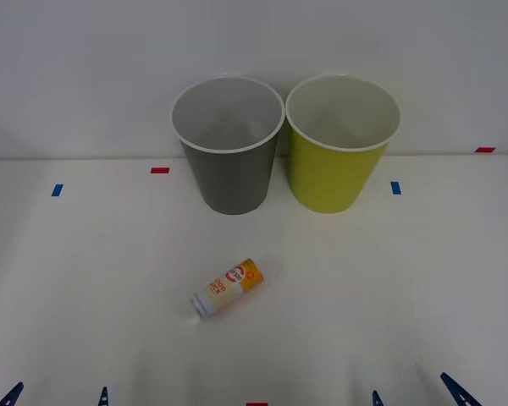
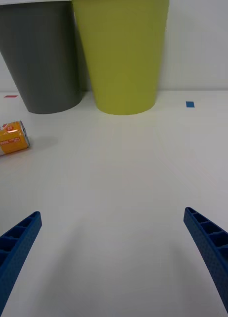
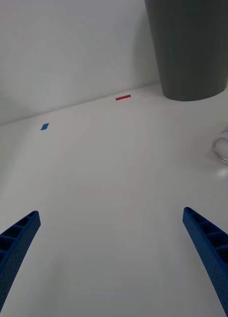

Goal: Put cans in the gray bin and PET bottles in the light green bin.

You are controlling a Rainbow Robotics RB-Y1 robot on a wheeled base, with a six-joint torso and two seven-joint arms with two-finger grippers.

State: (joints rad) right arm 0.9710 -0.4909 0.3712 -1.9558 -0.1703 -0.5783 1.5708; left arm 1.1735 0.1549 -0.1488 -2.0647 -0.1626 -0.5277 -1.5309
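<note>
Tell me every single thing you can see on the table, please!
Dark gray round bin with white rim: one, gray, back of table, left of the green one.
Yellow-green round bin with white rim: one, lime, back of table, right of the gray one.
Slim cream-and-orange drink can: one, lying on its side, in front of the gray bin.
Tape marks: several, red and blue, stuck around the white table.
Left gripper: blue ribbed fingers, open, near edge.
Right gripper: blue, open, near edge.
</note>
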